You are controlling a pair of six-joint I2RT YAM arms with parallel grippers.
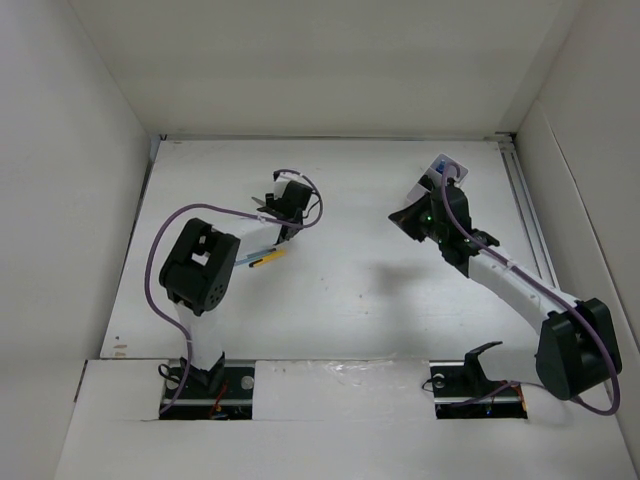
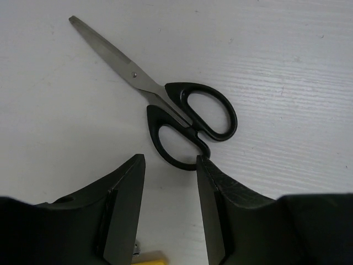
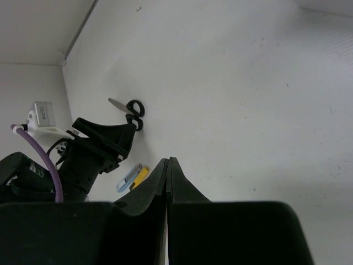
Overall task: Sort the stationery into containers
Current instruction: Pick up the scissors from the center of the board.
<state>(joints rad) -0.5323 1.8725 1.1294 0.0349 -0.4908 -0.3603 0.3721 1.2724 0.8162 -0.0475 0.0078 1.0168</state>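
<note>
You're lining up on the scissors [image 2: 149,85]: left gripper [image 2: 170,160], narrowly parted and empty, hovers beside their handles; right gripper [image 3: 168,161] is pinched closed. Next, straddle one handle and clamp.

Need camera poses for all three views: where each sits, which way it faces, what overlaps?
Top external: fixed above and behind the arms, looking down on the white table; the left arm and right arm show, bases at the bottom.
Left wrist: on the left arm, looking steeply down at the black-handled silver scissors; the parted left gripper frames the bottom.
Right wrist: low, facing across the table toward the left arm; the shut right gripper fills the foreground.
Shared: both wrist views show the scissors.
</note>
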